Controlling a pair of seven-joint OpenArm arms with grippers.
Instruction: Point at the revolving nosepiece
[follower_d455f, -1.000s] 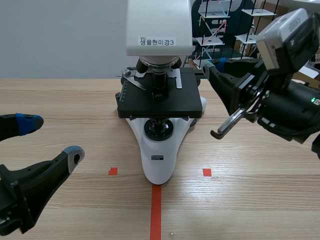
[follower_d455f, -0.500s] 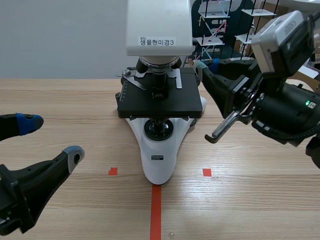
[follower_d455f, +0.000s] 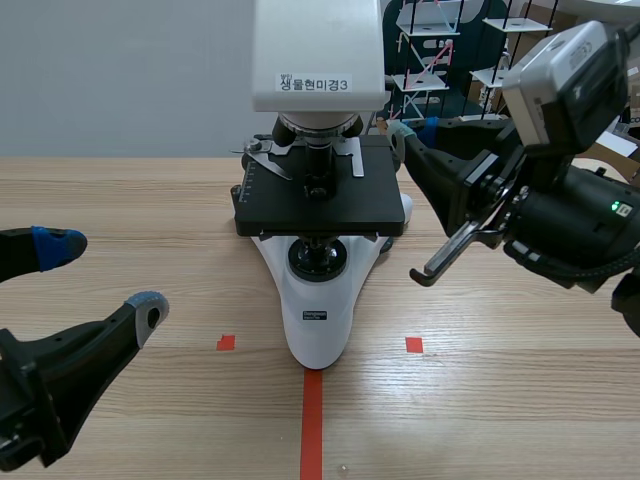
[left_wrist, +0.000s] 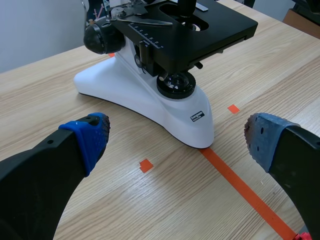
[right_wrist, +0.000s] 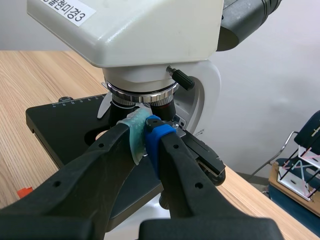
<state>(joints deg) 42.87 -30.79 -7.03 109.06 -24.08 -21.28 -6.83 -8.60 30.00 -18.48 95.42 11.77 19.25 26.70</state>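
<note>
Step in hand: aiming at the nosepiece (right_wrist: 142, 92). The right gripper (right_wrist: 144, 131) is closed on nothing, its grey-green and blue pads (right_wrist: 156, 132) pressed together into a single tip. In the right wrist view that tip sits just ahead of and a little below the ridged silver ring, close to the short black lenses (right_wrist: 161, 103) hanging from it. Contact cannot be judged. In the scene view the nosepiece is at upper centre, tucked under the white head (follower_d455f: 318, 50) of the microscope (follower_d455f: 318, 310). The right gripper comes in from the right at about the same height.

To do it well:
- The fingers are best held together, so the point reads as one line.
- A small lift would probably bring the tip level with the ring rather than the lenses.
- The approach should be slow, since a push could turn the ring or knock a lens.

In the way: the black stage (follower_d455f: 320, 205) lies directly under the tip, with a metal clip (follower_d455f: 262, 160) on it, and the head is above. That leaves little room up or down.

Elsewhere:
- The left gripper (follower_d455f: 103, 278) is at lower left of the scene view, spread wide and holding nothing, well apart from the microscope's foot.
- A wire rack (follower_d455f: 430, 50) stands in the upper right background.
</note>
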